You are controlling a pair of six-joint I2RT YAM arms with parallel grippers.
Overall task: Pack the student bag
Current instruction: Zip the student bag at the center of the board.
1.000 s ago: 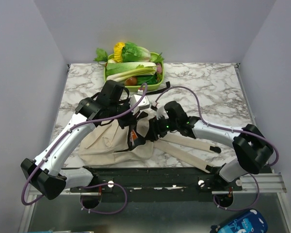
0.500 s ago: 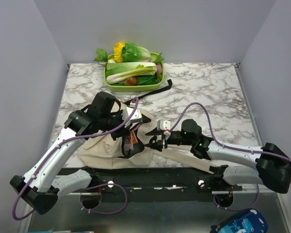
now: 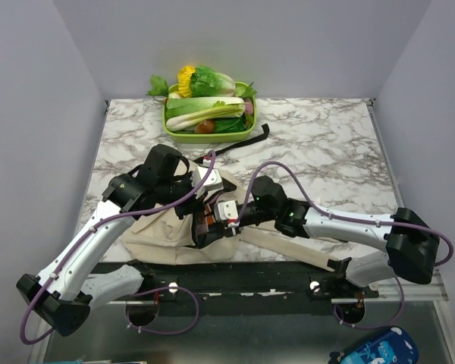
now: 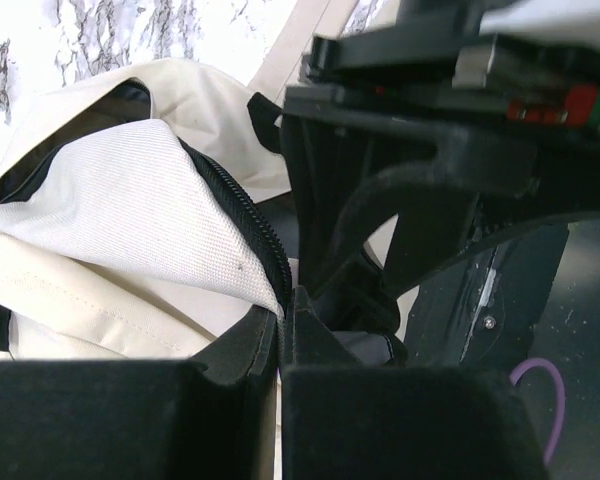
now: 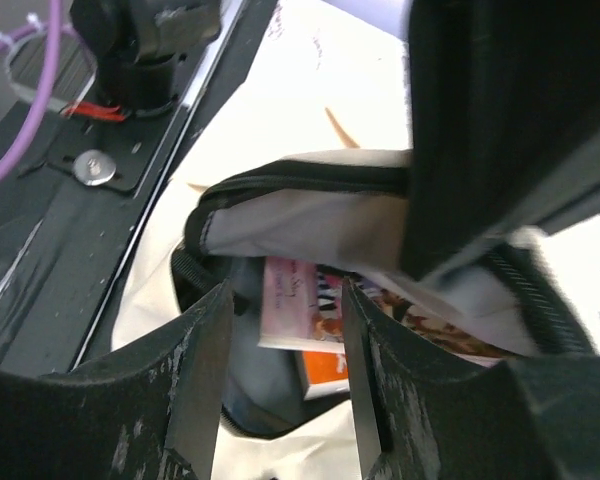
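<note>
The beige student bag (image 3: 155, 227) lies near the table's front edge with its zipped mouth pulled open toward the right. My left gripper (image 3: 204, 197) is shut on the upper zipper edge of the bag (image 4: 130, 190) and holds the mouth up. My right gripper (image 3: 214, 220) is open and empty at the mouth, its fingers (image 5: 205, 380) straddling the opening. Inside the bag (image 5: 300, 215) lie a pink book (image 5: 295, 300) and an orange book (image 5: 325, 365).
A green tray (image 3: 246, 130) of vegetables stands at the back centre, with a black strap (image 3: 243, 142) in front of it. The bag's long beige straps (image 3: 288, 244) trail right under my right arm. A blue case (image 3: 375, 350) lies below the table at lower right.
My right gripper turned and moved left, further into the bag mouth. My left arm shifted slightly nearer, still holding the bag edge.
</note>
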